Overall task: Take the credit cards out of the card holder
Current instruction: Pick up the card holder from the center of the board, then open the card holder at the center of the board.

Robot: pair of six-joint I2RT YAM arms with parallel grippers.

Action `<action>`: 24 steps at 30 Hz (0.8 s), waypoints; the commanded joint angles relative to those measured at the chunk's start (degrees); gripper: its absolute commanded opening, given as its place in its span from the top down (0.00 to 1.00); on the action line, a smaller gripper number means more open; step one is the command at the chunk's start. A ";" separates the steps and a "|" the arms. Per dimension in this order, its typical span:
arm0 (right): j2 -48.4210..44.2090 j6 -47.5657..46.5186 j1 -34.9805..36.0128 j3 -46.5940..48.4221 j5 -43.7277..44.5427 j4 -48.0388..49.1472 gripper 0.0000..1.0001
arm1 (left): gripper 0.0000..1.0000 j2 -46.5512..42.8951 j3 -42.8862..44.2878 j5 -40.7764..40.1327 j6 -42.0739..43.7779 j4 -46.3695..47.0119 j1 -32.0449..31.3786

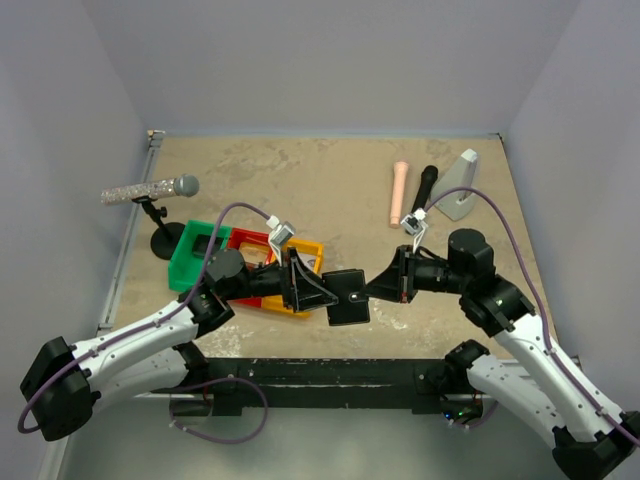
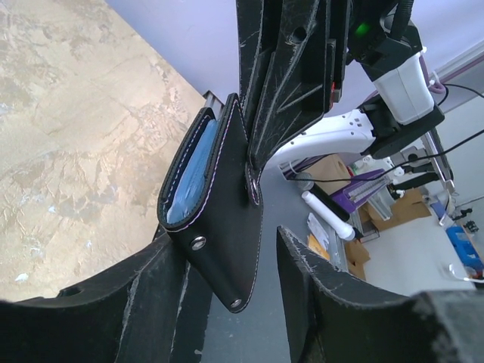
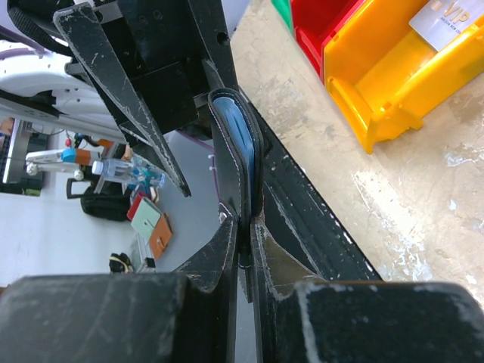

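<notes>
1. From the top camera, you have a mottled tan table (image 1: 330, 180) enclosed by pale lavender walls. The joined bins sit left of centre: green (image 1: 190, 268), then red (image 1: 247, 241), then yellow (image 1: 310, 250). A microphone on a stand (image 1: 150, 190) is far left. A pink cylinder (image 1: 399, 193), a black stick (image 1: 425, 186) and a grey wedge (image 1: 462, 186) lie far right.
2. In the same view, the card holder (image 1: 348, 300) is at near centre between your two claws. The left gripper (image 1: 325, 290) is at its left edge and the right gripper (image 1: 375, 290) at its right.
3. On the left wrist camera, your fingers (image 2: 151, 302) are about half open. The black holder hangs between them with its pale blue inner face (image 2: 193, 174) showing. You cannot tell whether either finger touches it. The right claw pinches it from above.
4. On the right wrist camera, your fingers (image 3: 219, 257) are closed tight on the holder's edge. The holder stands edge-on, only slightly parted.
5. In that view a pale grey card (image 3: 446, 23) printed VIP lies in the yellow bin.
</notes>
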 commanded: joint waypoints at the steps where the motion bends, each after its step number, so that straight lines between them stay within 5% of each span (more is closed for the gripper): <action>1: 0.35 0.35 0.11 1.60 -0.54 3.08 1.00 | 0.47 -0.02 0.02 -0.09 0.60 3.21 -0.35; 12: 1.06 -0.17 0.37 1.86 -0.89 2.73 1.00 | 0.52 0.69 0.55 0.26 1.04 3.03 -0.35; 21: 0.88 -1.14 0.37 2.47 -0.72 1.42 1.00 | 0.82 0.25 0.90 0.61 1.57 2.16 -0.35; 22: 0.71 -1.49 0.37 2.82 -0.37 0.54 0.94 | 0.83 -0.01 1.17 0.52 1.92 1.46 -0.35; 24: 0.36 -3.24 0.29 4.23 1.30 -2.70 0.66 | 0.84 -0.98 1.78 -0.18 2.97 -1.08 -0.26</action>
